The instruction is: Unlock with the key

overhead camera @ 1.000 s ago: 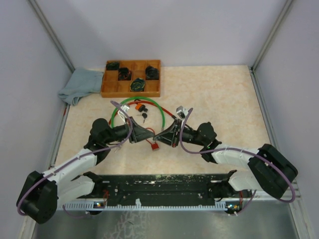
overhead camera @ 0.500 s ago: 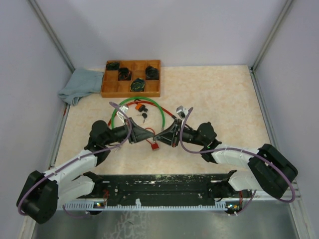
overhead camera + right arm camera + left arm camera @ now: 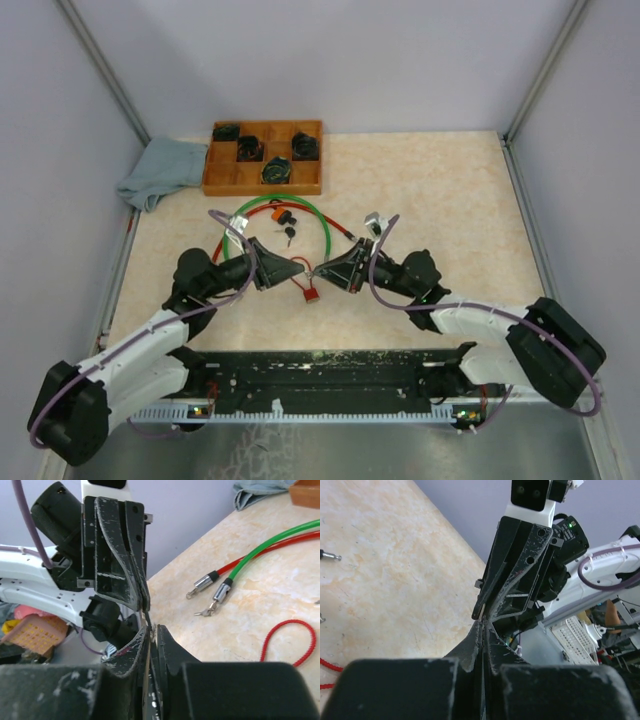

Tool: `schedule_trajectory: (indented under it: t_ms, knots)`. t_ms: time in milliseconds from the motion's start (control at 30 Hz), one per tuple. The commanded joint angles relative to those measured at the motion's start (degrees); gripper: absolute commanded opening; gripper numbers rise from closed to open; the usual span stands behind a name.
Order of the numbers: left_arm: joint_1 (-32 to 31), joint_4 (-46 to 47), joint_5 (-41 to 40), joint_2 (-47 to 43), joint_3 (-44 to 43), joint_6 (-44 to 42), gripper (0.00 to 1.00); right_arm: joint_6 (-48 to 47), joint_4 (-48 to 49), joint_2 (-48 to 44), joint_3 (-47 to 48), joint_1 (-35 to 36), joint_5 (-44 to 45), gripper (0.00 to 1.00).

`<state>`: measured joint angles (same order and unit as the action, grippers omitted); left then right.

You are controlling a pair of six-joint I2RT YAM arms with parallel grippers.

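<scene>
Wooden tray [image 3: 225, 174] holds four dark objects, separate compartments; left pincer [image 3: 300, 268], right pincer [image 3: 321, 272] both clenched, tip to tip.

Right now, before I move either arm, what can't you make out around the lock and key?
1. What the left gripper and right gripper pinch where their tips meet: too small in the top view, and only edge-on between shut fingers in both wrist views.
2. The keyhole of the red padlock: too small in the top view, and the padlock is outside both wrist views.
</scene>
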<state>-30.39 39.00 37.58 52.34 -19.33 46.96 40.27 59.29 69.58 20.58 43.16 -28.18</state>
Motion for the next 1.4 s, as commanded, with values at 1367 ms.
schedule_trajectory:
  t_ms: [1367]
  knots:
    - [-1.4, 1.1, 6.0, 4.4, -8.5, -6.1, 0.00, 0.4, 32.9, 7.8, -2.6, -1.8, -5.6, 0.36]
